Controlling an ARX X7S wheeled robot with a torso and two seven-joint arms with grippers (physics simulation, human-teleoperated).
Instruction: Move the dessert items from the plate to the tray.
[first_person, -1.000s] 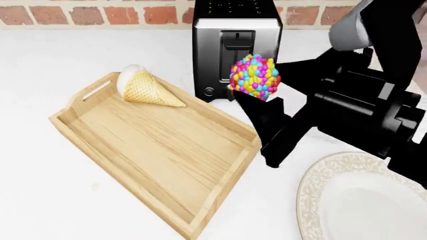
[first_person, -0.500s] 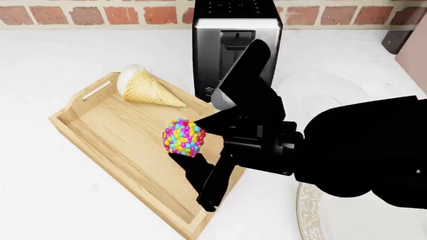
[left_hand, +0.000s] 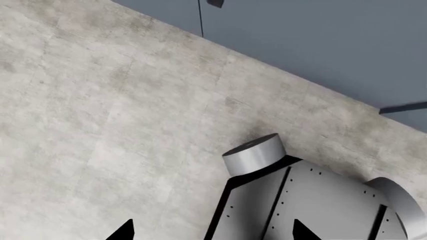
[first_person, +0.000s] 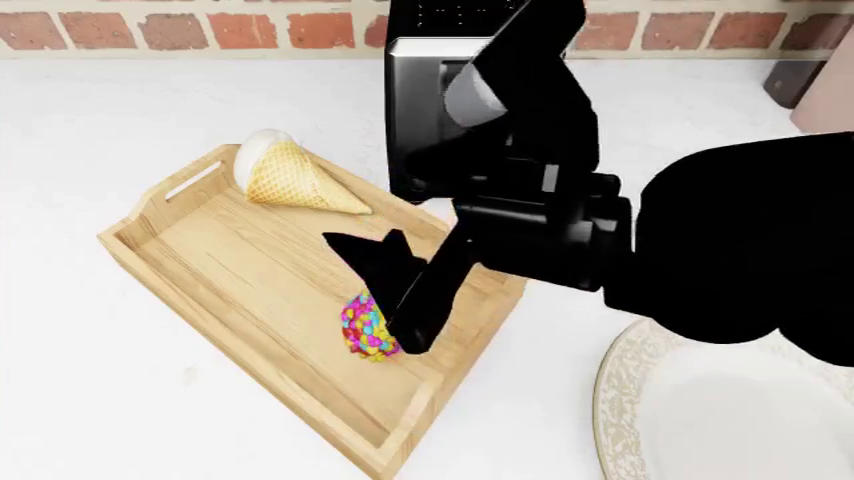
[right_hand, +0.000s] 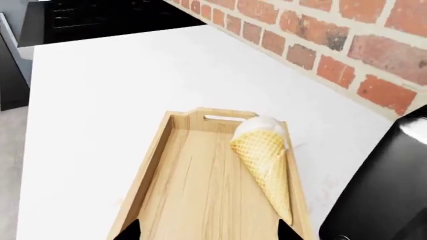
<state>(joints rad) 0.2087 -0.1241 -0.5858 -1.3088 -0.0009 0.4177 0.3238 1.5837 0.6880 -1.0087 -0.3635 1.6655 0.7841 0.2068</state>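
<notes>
Right claw (first_person: 387, 290) low over the light-wood tray (first_person: 240, 270), fingers spread apart, nothing clamped. Two black fingers (first_person: 358, 255) seen in head view, one pointing toward the tray's middle, the other angled down toward the near right wall. Candy-coated ball (first_person: 367, 328) lying on tray floor, just below and between those fingertips, partly hidden by the lower finger; touching it or just clear, cannot tell. Ball about midway across the tray's width, closer to the near end. Waffle cone (first_person: 300, 180) with white ice-cream scoop (first_person: 260, 150) lying on its side at the tray's far end, by the slot handle, scoop end against the far corner, tip pointing right along the wall. Cone well apart from claw and ball. Right wrist view: same cone (right_hand: 267, 160) on the tray (right_hand: 193, 200), only the two fingertips (right_hand: 130, 232) showing at the frame edge, apart; ball not seen there. Black-and-chrome toaster (first_person: 427, 110) behind the tray on white bench (first_person: 107, 120), mostly covered by the right arm. Round white plate (first_person: 707, 410) with patterned rim near right, bare. Brick wall (first_person: 160, 25) at back. Left wrist view: grey floor (left_hand: 100, 125), robot base (left_hand: 300, 200), two dark fingertips of left claw (left_hand: 210, 231) at the edge, set apart, holding nothing.
</notes>
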